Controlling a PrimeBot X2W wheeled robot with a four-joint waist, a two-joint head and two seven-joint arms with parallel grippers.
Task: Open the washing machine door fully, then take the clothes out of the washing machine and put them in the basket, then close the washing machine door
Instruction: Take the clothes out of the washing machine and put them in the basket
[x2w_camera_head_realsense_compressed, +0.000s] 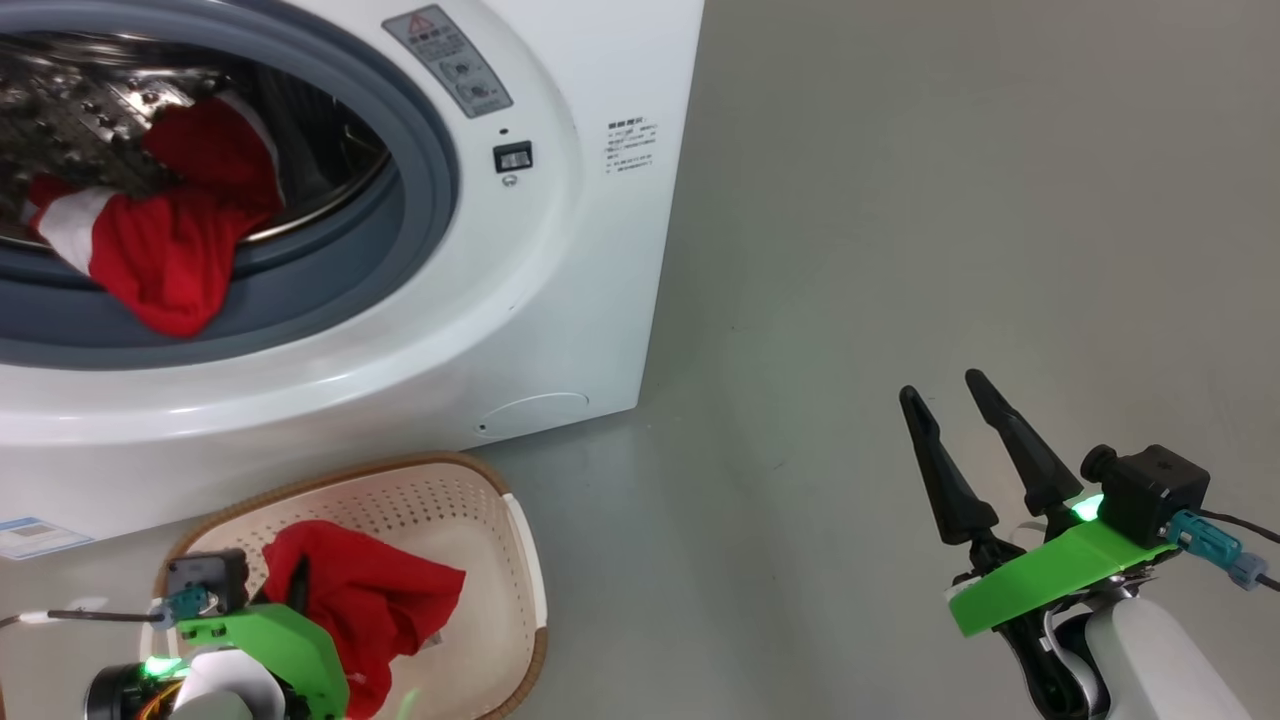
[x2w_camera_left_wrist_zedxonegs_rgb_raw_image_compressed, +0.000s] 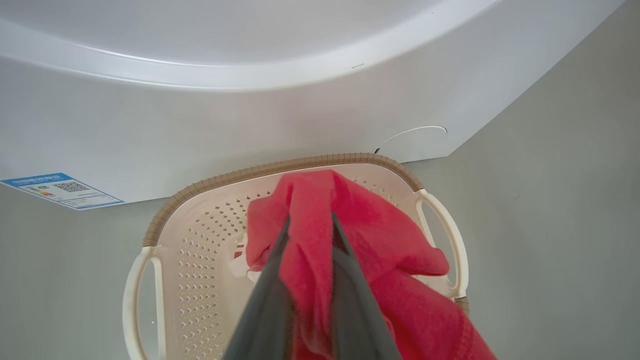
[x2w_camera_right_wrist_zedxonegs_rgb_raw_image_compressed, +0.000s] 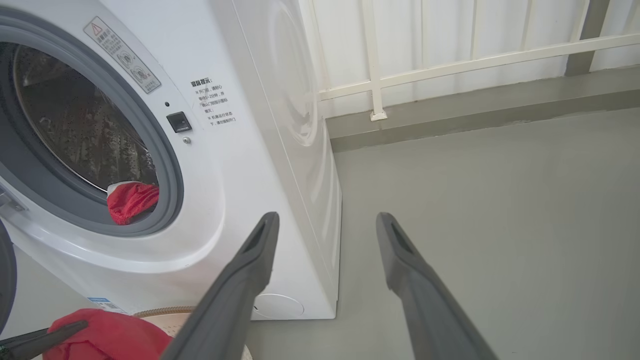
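The white washing machine (x2w_camera_head_realsense_compressed: 560, 260) stands open, and red-and-white clothes (x2w_camera_head_realsense_compressed: 165, 245) hang over its grey rubber ring and lie in the steel drum (x2w_camera_right_wrist_zedxonegs_rgb_raw_image_compressed: 90, 135). The cream basket (x2w_camera_head_realsense_compressed: 470, 505) with a brown rim sits on the floor in front of the machine. My left gripper (x2w_camera_left_wrist_zedxonegs_rgb_raw_image_compressed: 310, 220) is shut on a red garment (x2w_camera_left_wrist_zedxonegs_rgb_raw_image_compressed: 380, 235), which it holds over the basket (x2w_camera_left_wrist_zedxonegs_rgb_raw_image_compressed: 200, 260); the cloth drapes down into it. My right gripper (x2w_camera_head_realsense_compressed: 945, 385) stands open over bare floor to the right of the machine. The washing machine door's dark edge (x2w_camera_right_wrist_zedxonegs_rgb_raw_image_compressed: 6, 280) shows at the far left in the right wrist view.
Grey floor (x2w_camera_head_realsense_compressed: 950, 200) stretches to the right of the machine. A white railing and wall panels (x2w_camera_right_wrist_zedxonegs_rgb_raw_image_compressed: 450, 55) run behind it. A blue label (x2w_camera_left_wrist_zedxonegs_rgb_raw_image_compressed: 60, 190) sits at the machine's lower left corner, close to the basket.
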